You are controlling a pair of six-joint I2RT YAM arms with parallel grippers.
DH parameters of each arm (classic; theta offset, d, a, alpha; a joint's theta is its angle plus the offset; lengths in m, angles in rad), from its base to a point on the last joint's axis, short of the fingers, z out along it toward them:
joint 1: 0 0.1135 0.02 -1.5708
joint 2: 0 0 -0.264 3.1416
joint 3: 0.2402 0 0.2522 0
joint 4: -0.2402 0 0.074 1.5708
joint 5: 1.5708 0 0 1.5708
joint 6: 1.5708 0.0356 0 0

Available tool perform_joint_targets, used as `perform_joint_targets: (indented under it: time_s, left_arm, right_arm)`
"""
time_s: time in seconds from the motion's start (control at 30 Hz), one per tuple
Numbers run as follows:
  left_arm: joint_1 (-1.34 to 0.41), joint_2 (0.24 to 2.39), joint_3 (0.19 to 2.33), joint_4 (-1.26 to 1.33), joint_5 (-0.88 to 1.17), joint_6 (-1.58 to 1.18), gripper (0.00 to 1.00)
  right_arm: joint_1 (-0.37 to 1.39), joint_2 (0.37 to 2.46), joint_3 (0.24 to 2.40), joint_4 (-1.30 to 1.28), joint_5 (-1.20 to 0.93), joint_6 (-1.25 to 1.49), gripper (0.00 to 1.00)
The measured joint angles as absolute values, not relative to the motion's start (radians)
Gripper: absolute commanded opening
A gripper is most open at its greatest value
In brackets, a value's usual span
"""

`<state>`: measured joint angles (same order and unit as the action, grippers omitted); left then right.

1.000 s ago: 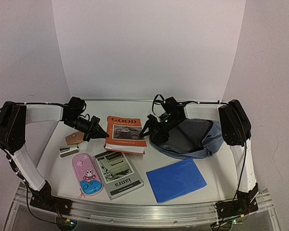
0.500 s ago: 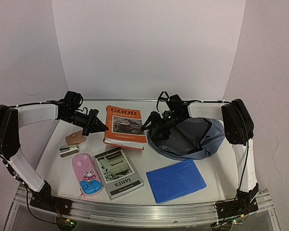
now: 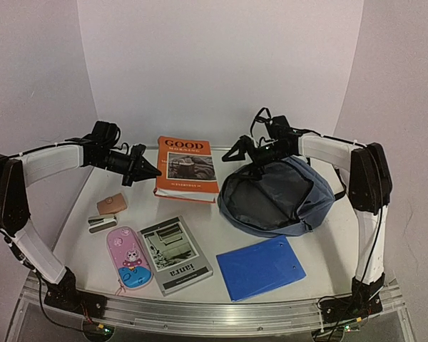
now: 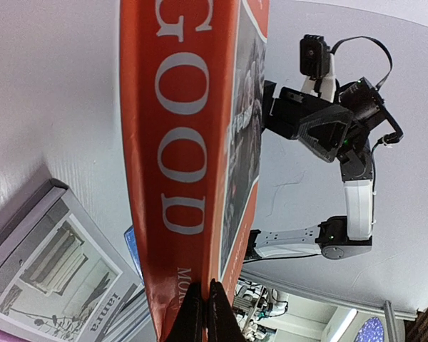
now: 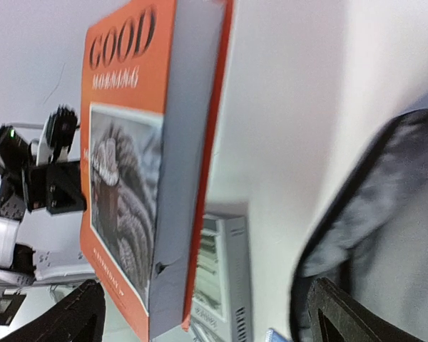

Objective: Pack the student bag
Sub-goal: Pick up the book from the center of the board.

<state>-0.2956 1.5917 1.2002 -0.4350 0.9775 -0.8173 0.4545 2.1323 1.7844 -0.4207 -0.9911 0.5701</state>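
Observation:
The student bag lies at the right of the table, slate-blue, its mouth open and its grey lining showing; its rim also shows in the right wrist view. My left gripper is shut on the spine corner of an orange "GOOD" book and holds it tilted just left of the bag. The left wrist view shows the jaws pinched on the book. My right gripper is open above the bag's far-left rim; in its wrist view the fingers stand wide apart, with the book ahead.
A grey paperback, a pink pencil case and a bright-blue folder lie along the near part of the table. A tan pouch and a small silver stapler-like item lie at the left. White walls enclose the table.
My left gripper has raised the orange book and carried it a little back. My right gripper has moved up and right, and the bag's mouth now gapes wider.

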Motion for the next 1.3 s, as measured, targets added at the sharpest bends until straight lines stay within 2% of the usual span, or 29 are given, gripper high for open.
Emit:
perform_joint_targets:
  time_s: [0.23, 0.3, 0.37, 0.47, 0.53, 0.57, 0.63, 0.67, 0.73, 0.77, 0.9, 1.0, 1.13, 1.3]
  left_arm:
    - [-0.295, 1.591, 1.204, -0.338, 1.025, -0.873, 0.00]
    - [-0.295, 1.591, 1.204, -0.316, 1.036, -0.889, 0.00]
    - [-0.295, 1.591, 1.204, -0.284, 1.048, -0.910, 0.00]
    - [-0.295, 1.587, 1.200, -0.223, 1.057, -0.945, 0.00]
    - [-0.294, 1.580, 1.191, -0.187, 1.057, -0.965, 0.00]
    - [-0.293, 1.577, 1.185, -0.172, 1.057, -0.972, 0.03]
    - [-0.291, 1.576, 1.181, -0.155, 1.058, -0.978, 0.21]
    - [-0.291, 1.576, 1.181, -0.149, 1.060, -0.970, 0.39]
    - [-0.288, 1.576, 1.190, -0.164, 1.082, -0.945, 0.62]
    - [-0.289, 1.577, 1.204, -0.185, 1.092, -0.916, 0.71]
    - [-0.285, 1.578, 1.314, -0.378, 1.078, -0.745, 0.90]
    - [-0.258, 1.578, 1.396, -0.498, 1.050, -0.625, 0.96]
    - [-0.211, 1.578, 1.449, -0.596, 1.007, -0.520, 0.99]
    - [-0.189, 1.610, 1.539, -0.733, 0.973, -0.399, 1.00]
  right_arm:
    - [0.534, 2.137, 1.789, -0.355, -1.104, 0.655, 0.98]
    - [0.548, 2.144, 1.793, -0.311, -1.134, 0.694, 0.95]
    - [0.558, 2.153, 1.794, -0.259, -1.159, 0.742, 0.86]
    - [0.568, 2.166, 1.792, -0.146, -1.186, 0.851, 0.61]
    - [0.569, 2.172, 1.790, -0.069, -1.200, 0.922, 0.48]
    - [0.569, 2.173, 1.790, -0.038, -1.206, 0.950, 0.41]
    - [0.568, 2.173, 1.790, 0.004, -1.219, 0.985, 0.30]
    - [0.567, 2.173, 1.790, 0.021, -1.226, 0.992, 0.27]
    - [0.562, 2.173, 1.785, 0.040, -1.234, 1.004, 0.24]
    - [0.561, 2.173, 1.778, 0.049, -1.237, 0.999, 0.23]
    - [0.548, 2.142, 1.680, 0.059, -1.258, 0.966, 0.16]
    - [0.529, 2.089, 1.581, -0.007, -1.274, 0.882, 0.15]
    - [0.515, 2.036, 1.619, -0.367, -1.149, 0.526, 0.13]
    - [0.524, 1.936, 1.648, -0.678, -1.021, 0.151, 0.12]
